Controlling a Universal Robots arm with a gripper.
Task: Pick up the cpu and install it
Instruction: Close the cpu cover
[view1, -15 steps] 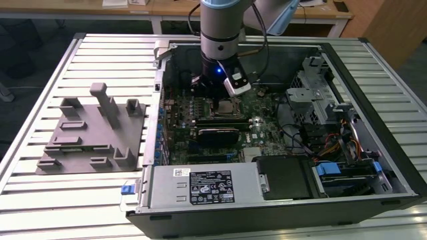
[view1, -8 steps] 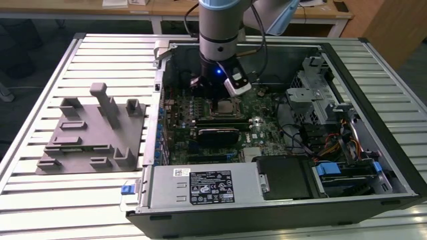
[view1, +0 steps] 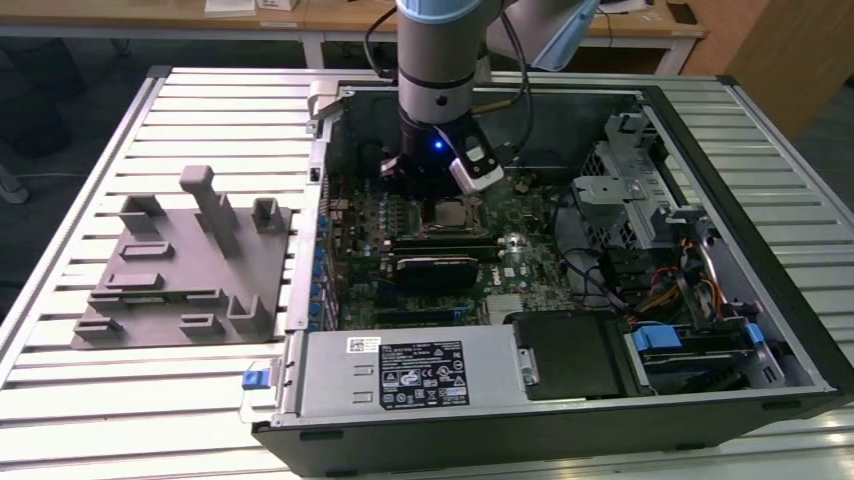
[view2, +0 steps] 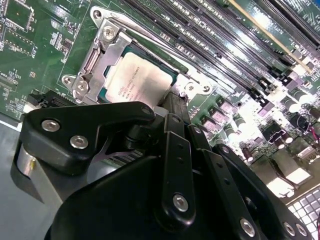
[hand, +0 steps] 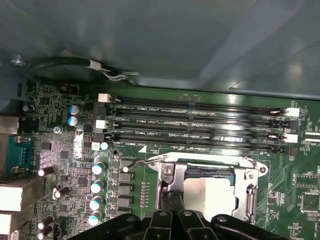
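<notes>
1. Exterior view: the arm reaches down into the open computer case (view1: 747, 200) on the slatted worktop (view1: 80, 420). The gripper (view1: 430, 195) hangs low over the upper middle of the motherboard (view1: 534, 260), right at the chip socket.
2. By my reading, the step in hand is the seating end of the install, not the pick-up. The cpu (hand: 210, 192) lies flat in the socket inside the metal frame (hand: 250, 175), at the lower centre-right of the first wrist view, below the memory slots (hand: 200, 125).
3. In that same view the jaws look pressed together, or very nearly so, and pinch nothing that shows. Their tips sit at the chip's edge, beside one side of the frame. I cannot tell whether they touch the chip.
4. Any further move here calls for a light, straight touch. The chip must stay square and level in the socket, and a sideways push could skew it. I cannot tell whether the frame is latched.
5. In the second wrist view the cpu shows a pale, silvery square top with faint print and a thin darker rim. It looks level.
</notes>
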